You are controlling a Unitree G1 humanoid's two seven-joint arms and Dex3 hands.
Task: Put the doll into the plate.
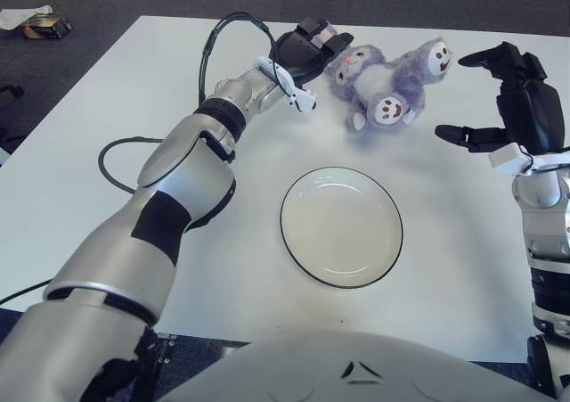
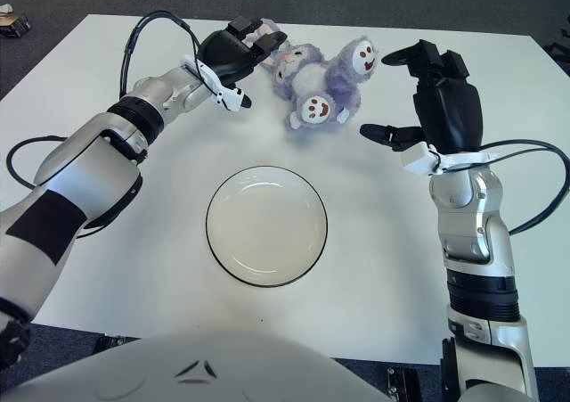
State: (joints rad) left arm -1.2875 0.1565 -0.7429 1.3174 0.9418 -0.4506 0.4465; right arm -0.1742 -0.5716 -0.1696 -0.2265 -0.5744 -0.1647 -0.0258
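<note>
A purple and white plush doll point(image 1: 387, 83) lies on its back at the far middle of the white table point(image 1: 463, 268). My left hand point(image 1: 322, 44) reaches across to the doll's left side, its fingers open beside the head and holding nothing. To the doll's right, my right hand point(image 1: 481, 94) hovers with thumb and fingers spread wide, a short gap away from the doll. Nearer to me, the round off-white plate point(image 1: 341, 233) with a dark rim holds nothing.
A black cable point(image 1: 114, 157) lies looped on the table's left side, and another cable point(image 1: 218, 29) arches over my left forearm. A small box with paper point(image 1: 43, 23) sits on the dark floor beyond the table's far left corner.
</note>
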